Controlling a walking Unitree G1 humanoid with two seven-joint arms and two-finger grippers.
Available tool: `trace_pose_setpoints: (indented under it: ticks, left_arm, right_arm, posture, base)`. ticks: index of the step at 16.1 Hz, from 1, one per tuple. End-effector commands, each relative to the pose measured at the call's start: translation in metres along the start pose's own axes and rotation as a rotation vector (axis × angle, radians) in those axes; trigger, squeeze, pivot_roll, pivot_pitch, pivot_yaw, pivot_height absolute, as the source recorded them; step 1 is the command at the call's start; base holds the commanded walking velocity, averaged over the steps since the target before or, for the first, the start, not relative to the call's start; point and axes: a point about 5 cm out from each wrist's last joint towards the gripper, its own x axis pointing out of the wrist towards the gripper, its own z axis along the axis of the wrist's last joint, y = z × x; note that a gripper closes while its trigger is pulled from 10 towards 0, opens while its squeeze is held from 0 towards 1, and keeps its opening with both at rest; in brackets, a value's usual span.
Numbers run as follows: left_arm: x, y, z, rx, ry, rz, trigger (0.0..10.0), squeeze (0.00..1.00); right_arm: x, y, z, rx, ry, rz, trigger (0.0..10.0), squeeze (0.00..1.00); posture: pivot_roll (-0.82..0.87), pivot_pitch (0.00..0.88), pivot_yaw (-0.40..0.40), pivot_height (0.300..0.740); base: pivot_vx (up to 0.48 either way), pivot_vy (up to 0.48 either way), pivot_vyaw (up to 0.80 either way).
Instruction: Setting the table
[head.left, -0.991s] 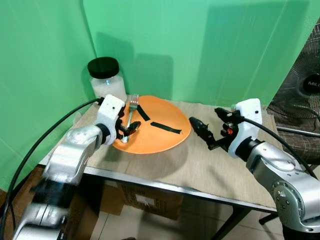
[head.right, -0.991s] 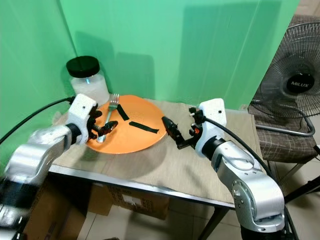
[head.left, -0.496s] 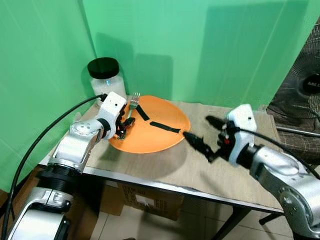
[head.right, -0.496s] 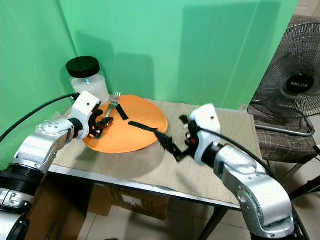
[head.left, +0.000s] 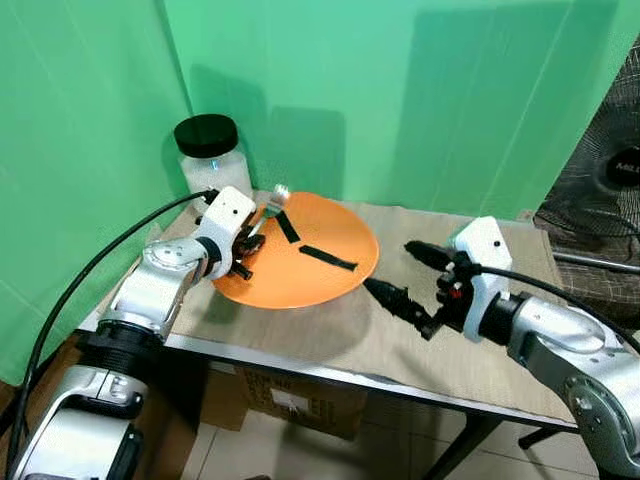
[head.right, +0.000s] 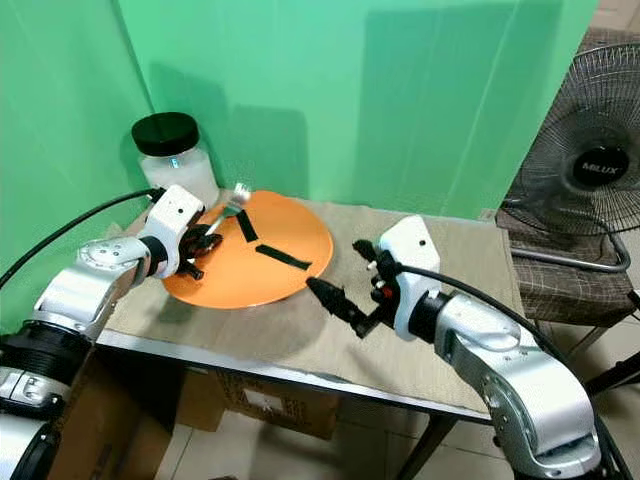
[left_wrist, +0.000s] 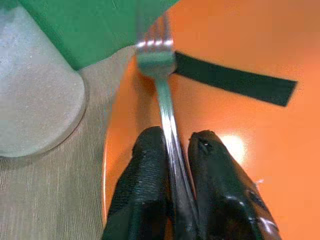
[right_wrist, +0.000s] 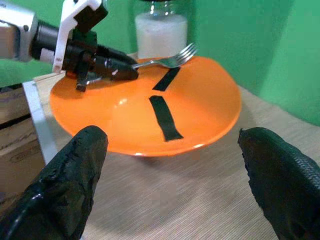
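The left claw (head.left: 243, 252), forearm reaching in over the bench (head.left: 330, 340), clenches a fork (left_wrist: 165, 95) by its handle, lifted above the orange plate's (head.left: 310, 275) left rim. The right claw (head.left: 408, 281), fingers spread wide, hovers just right of the plate.

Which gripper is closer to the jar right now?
Left. The left gripper is shut on the fork over the orange plate's edge nearest the jar. The right gripper is open on the plate's far side from the jar, over the table.
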Motion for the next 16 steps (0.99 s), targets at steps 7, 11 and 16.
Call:
trace_pose_setpoints:
  ticks: [7, 11, 16]
  left_arm:
    - [0.000, 0.007, -0.004, 0.025, 0.039, -0.004, 0.0, 0.00]
    - [0.001, 0.010, -0.001, 0.035, 0.030, 0.014, 0.0, 0.00]
    - [-0.009, 0.013, 0.027, 0.008, -0.165, 0.019, 0.0, 0.00]
  right_arm:
    - [-0.001, 0.003, 0.001, -0.010, -0.006, 0.043, 10.0, 0.00]
    - [-0.001, 0.001, 0.002, -0.012, -0.009, 0.036, 10.0, 0.00]
    - [-0.001, -0.005, 0.005, 0.002, -0.041, -0.027, 10.0, 0.00]
  posture:
    - [-0.04, 0.000, 0.043, 0.740]
    - [-0.04, 0.000, 0.044, 0.740]
    - [-0.04, 0.000, 0.049, 0.740]
  base:
    - [0.000, 0.000, 0.00]
    - [0.000, 0.000, 0.00]
    - [0.000, 0.000, 0.00]
